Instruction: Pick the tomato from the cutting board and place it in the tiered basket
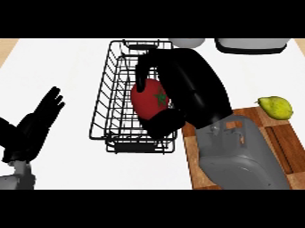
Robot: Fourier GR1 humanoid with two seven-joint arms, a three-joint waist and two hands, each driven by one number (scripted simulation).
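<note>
The tomato [152, 99] sits in the right hand [188, 89], whose fingers curl round it — held over the tiered basket [119, 89] near the surface's far edge. A wooden cutting board [293, 147] lies just right of the basket, carrying a yellow-green pear [276, 107] at its far end. The left hand [30, 129] rests near the surface's left edge — fingers straight and spread.

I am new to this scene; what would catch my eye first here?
First, the red tomato held by the right hand over the black wire basket at centre. Next, the yellow-green fruit on the wooden cutting board at right. The left hand rests open at left.
</note>
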